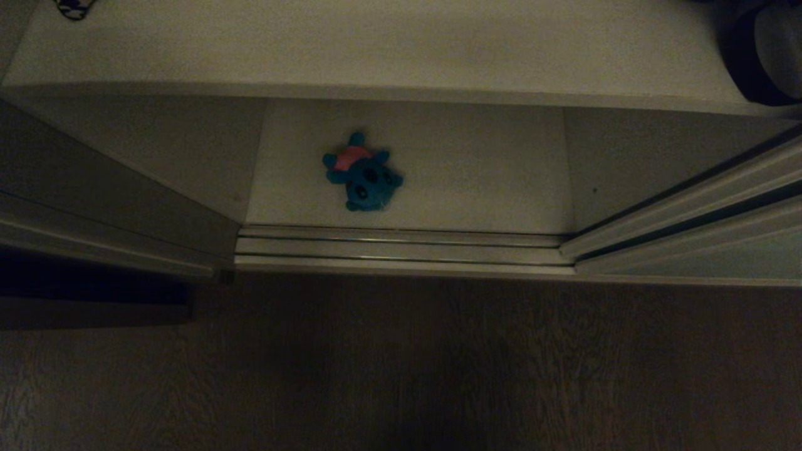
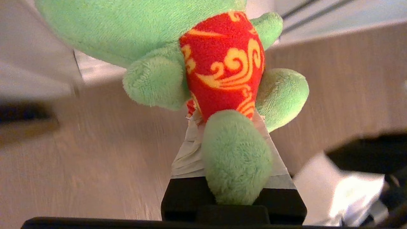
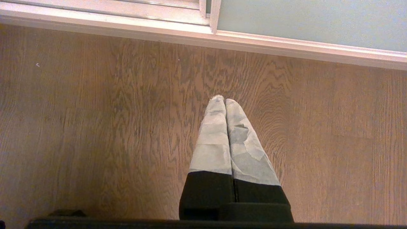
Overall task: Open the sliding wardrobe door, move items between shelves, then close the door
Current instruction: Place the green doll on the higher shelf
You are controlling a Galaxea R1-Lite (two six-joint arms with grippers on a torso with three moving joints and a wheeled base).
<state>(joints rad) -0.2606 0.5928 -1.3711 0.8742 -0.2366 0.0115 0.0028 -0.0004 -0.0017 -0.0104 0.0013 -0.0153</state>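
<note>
A dim wardrobe interior is seen from above in the head view. A blue plush toy (image 1: 363,173) with a pink-orange patch lies on the lower white shelf (image 1: 476,169), left of the middle of the opening and a little way in from the metal floor track (image 1: 401,247). An upper white shelf (image 1: 376,50) spans the far part of the scene. At its far left corner a scrap of black-and-white cushion (image 1: 75,7) is visible, and at its far right a dark bag (image 1: 767,56) is partly seen. The sliding door (image 1: 708,257) is pushed to the right, so the opening is uncovered. A wooden floor (image 1: 401,376) fills the near part of the scene. Neither arm is seen from the head.

In the left wrist view, the left gripper (image 2: 230,127) is clamped on a green plush toy (image 2: 159,38) with a red belly patterned in yellow swirls. The toy is held out from the taped fingertips, above the wooden floor and in front of the wardrobe; one green leg lies across the fingers (image 2: 187,156), so the tips are mostly hidden.

In the right wrist view, the right gripper (image 3: 224,100) is pointed down at the wooden floor, near the track and the pale grey-green door. Its taped fingers (image 3: 213,143) are pressed together, with nothing between them.
</note>
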